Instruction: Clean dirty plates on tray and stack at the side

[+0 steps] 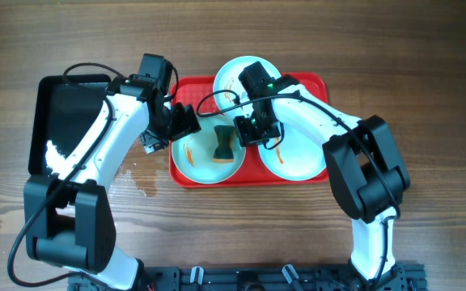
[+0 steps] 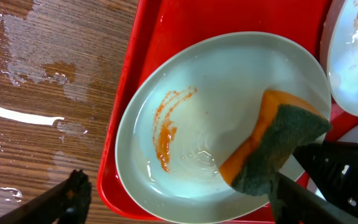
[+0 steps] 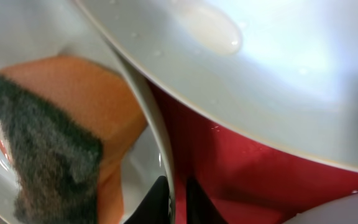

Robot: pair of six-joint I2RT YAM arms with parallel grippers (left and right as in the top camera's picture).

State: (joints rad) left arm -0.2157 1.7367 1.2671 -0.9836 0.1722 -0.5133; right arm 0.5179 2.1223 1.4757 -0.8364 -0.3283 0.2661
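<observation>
Plates lie three to the red tray, which sits mid-worktop: one at the back, a left plate and a right plate side by side at the front. The back one juts out over the tray's raised rim.

The left plate carries a curved orange-red smear left of its centre, with a film of water around it. A sponge (orange body, dark green scouring face) rests on this plate towards its right side, the green face turned up and outward. The back plate shows a small orange mark near its edge in the left wrist view.

The right pincer is clenched on the left plate's right rim: in its wrist view the thin pale rim runs down between the two dark fingers, one on each side, with the sponge just to the left and red tray to the right. Another plate fills the top of that view; which one, I cannot tell.

The left pincer hangs over the left edge of the tray, released, its fingers spread wide with nothing between them but the plate's near rim and the tray edge below.

A black tray lies to the left, under the left arm. Wet patches glisten on the wood beside the red tray.
</observation>
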